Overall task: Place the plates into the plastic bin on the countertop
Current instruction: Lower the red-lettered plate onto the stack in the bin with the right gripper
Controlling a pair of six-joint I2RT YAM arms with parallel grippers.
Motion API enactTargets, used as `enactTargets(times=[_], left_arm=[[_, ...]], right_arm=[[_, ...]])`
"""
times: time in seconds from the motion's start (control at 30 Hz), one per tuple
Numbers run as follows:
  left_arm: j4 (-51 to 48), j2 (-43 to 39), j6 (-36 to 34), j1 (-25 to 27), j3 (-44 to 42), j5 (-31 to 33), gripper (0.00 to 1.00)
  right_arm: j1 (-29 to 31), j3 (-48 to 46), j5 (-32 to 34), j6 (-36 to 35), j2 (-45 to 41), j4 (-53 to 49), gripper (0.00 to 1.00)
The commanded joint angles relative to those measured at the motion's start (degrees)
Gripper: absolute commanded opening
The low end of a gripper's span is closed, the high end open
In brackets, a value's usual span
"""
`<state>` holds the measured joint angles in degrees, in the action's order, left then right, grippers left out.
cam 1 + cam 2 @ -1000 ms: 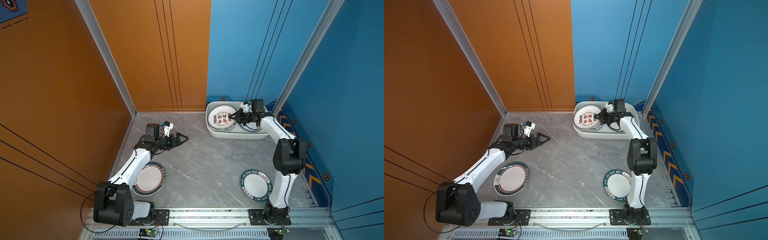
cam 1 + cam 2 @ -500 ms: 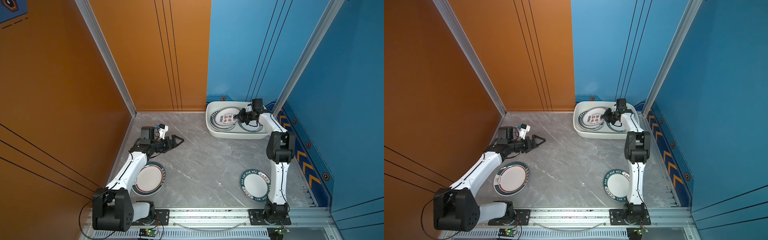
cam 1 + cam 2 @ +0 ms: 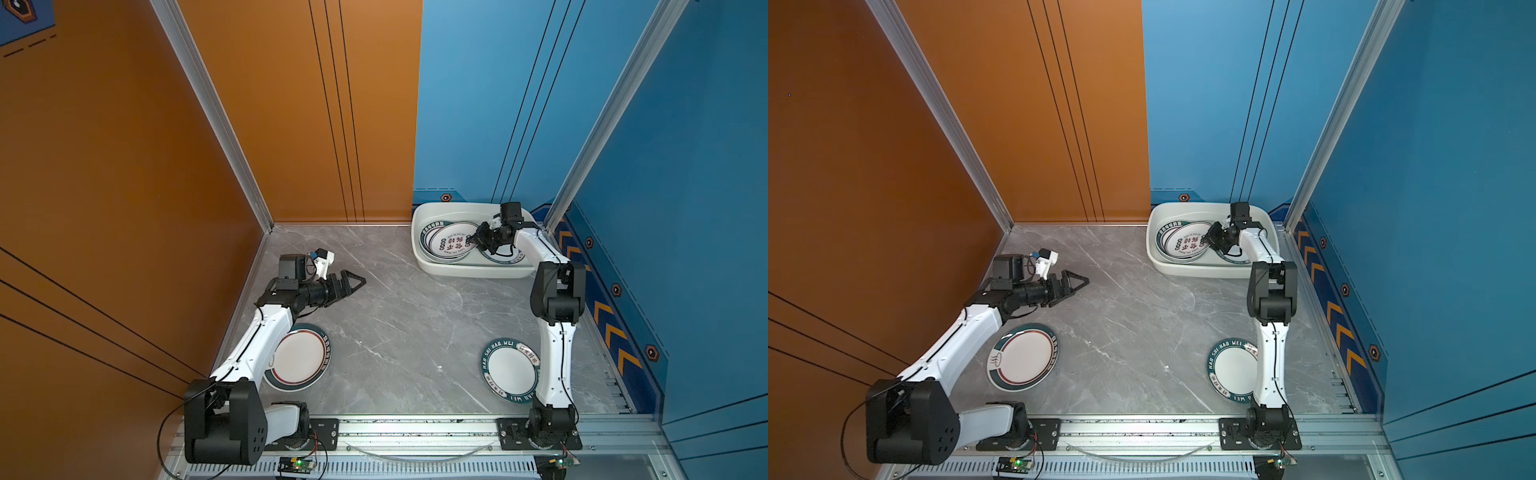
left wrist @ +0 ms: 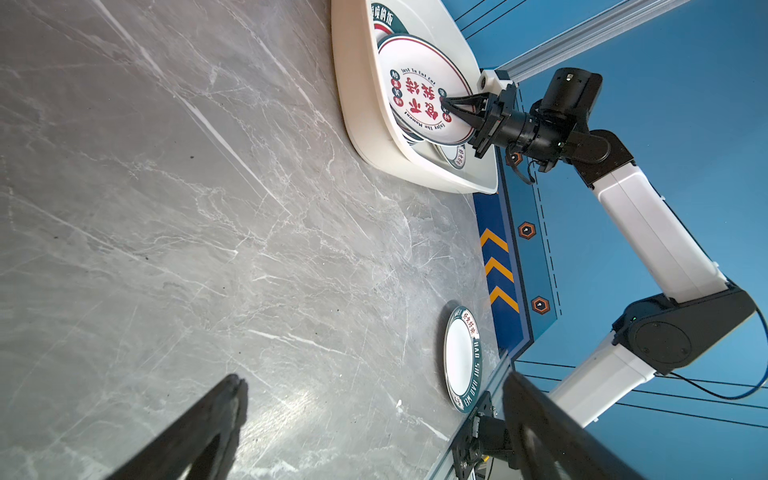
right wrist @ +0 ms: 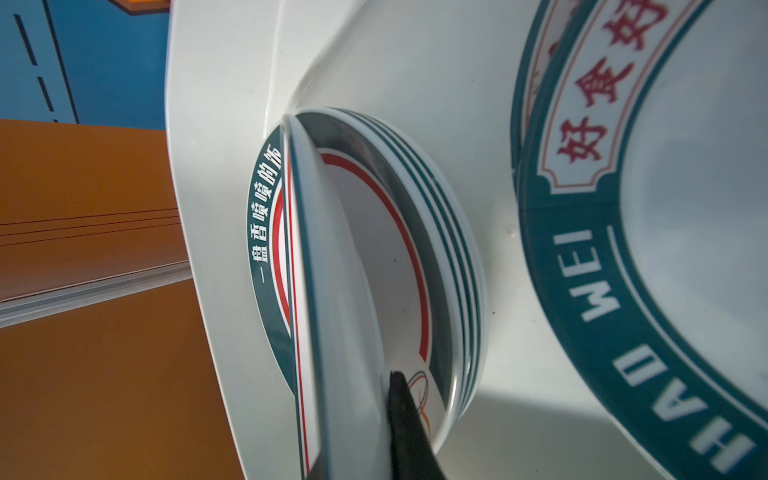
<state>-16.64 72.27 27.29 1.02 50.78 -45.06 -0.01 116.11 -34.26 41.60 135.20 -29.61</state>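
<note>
- Grey marble worktop (image 3: 415, 324) between orange and blue walls. The plastic bin (image 3: 469, 270) sits in the far right corner, long axis running left to right.
- My right claw (image 3: 471, 240) is closed on the rim of the red-lettered plate (image 3: 449, 246), held tilted inside the bin's left half.
- My left claw (image 3: 357, 283) has its jaws wide and empty, pointing rightward above the worktop.
- A green-rimmed plate (image 3: 299, 359) lies flat by my left arm, and a HAO WEI plate (image 3: 509, 370) lies flat by my right arm.

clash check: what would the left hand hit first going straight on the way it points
Probably nothing soon: the left hand points across bare countertop, between the plastic bin and a loose plate, likely reaching the countertop itself first; depth unclear.
</note>
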Motion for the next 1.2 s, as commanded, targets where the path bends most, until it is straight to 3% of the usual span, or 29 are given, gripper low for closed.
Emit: enactTargets(times=[0.0, 0.17, 0.63, 1.17], left_arm=[[-1.55, -1.39, -1.36, -0.62, -0.6, -1.52, 0.98], [-1.51, -0.85, -1.45, -0.65, -0.65, -1.69, 0.98], [-1.55, -0.55, -1.37, -0.67, -0.71, -1.7, 0.98], [-2.15, -1.15, -2.04, -0.93, -1.48, -2.03, 0.98]], right_arm=[[0.1, 2.27, 0.33, -0.2, 1.09, -0.83, 0.0], [0.35, 2.44, 1.37, -1.84, 1.3, -2.5, 0.04], [2.01, 5.85, 6.81, -8.1, 1.73, -10.49, 0.36], [5.02, 12.3, 16.33, -13.21, 3.5, -19.25, 0.45]])
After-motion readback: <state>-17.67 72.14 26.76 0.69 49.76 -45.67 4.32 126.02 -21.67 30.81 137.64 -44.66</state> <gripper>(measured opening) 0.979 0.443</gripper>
